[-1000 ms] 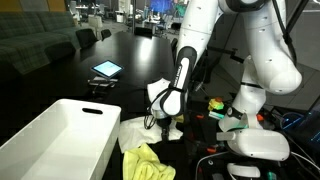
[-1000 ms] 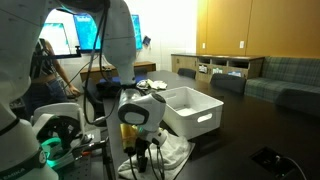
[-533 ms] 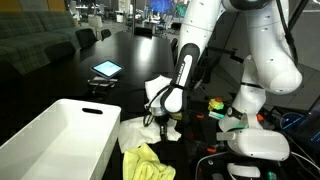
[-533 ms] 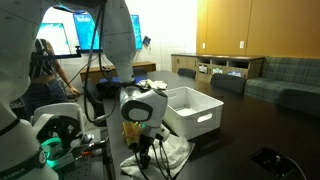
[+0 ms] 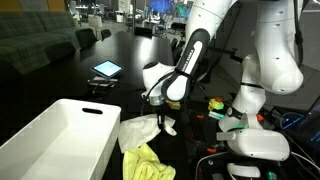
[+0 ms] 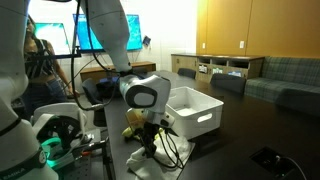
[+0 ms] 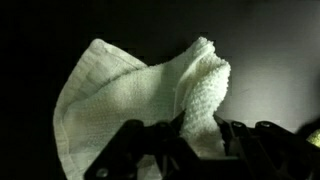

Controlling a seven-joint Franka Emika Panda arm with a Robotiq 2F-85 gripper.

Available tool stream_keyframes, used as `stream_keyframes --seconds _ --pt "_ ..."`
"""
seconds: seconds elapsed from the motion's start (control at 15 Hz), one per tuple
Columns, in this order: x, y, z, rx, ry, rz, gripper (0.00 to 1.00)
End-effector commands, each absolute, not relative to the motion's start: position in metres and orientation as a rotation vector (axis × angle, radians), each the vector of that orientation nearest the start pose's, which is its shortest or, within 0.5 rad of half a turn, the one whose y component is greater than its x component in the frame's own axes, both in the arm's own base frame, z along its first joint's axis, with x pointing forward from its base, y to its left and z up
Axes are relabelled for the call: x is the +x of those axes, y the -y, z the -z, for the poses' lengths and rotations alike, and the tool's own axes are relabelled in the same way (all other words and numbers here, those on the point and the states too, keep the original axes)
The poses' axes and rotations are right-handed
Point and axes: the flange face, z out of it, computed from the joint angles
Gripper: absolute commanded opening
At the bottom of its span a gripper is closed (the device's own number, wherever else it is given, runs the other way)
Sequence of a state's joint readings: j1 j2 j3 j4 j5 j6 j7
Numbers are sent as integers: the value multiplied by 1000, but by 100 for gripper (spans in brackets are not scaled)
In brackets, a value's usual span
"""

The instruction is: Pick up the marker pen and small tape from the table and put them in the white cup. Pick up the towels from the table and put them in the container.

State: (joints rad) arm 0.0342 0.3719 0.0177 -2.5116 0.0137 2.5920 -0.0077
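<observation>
My gripper (image 7: 199,120) is shut on a fold of the white towel (image 7: 140,90), which bunches up between the two fingers. In both exterior views the gripper (image 5: 160,118) (image 6: 150,137) hangs low over the dark table with the white towel (image 5: 138,130) (image 6: 160,160) trailing from it. A yellow towel (image 5: 145,161) lies crumpled at the table's near edge, just below the white one. The white container (image 5: 60,135) (image 6: 196,110) stands open beside them. The marker pen, small tape and white cup do not show clearly in any view.
A tablet (image 5: 106,69) lies farther back on the table. The robot's base and cables (image 5: 255,142) crowd one side next to small colourful objects (image 5: 215,105). Chairs and office furniture stand beyond the table.
The jaws have closed on the white towel. The arm has risen and swung slightly, pulling a corner of the towel up off the table.
</observation>
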Motion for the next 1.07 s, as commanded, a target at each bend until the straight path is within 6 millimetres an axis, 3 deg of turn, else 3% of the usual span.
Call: stream_keyframes --seconds 0.0,0.07,0.33,0.4,1.0 --pt "424 -17 -158 -3133 92 -460 11" --pt "426 -9 -173 -3134 80 -449 11" --pt "436 -1 -199 -3158 39 -347 11" --pt "419 -21 -230 -3150 54 -313 11" --pt "417 -58 -309 -3013 3 63 11"
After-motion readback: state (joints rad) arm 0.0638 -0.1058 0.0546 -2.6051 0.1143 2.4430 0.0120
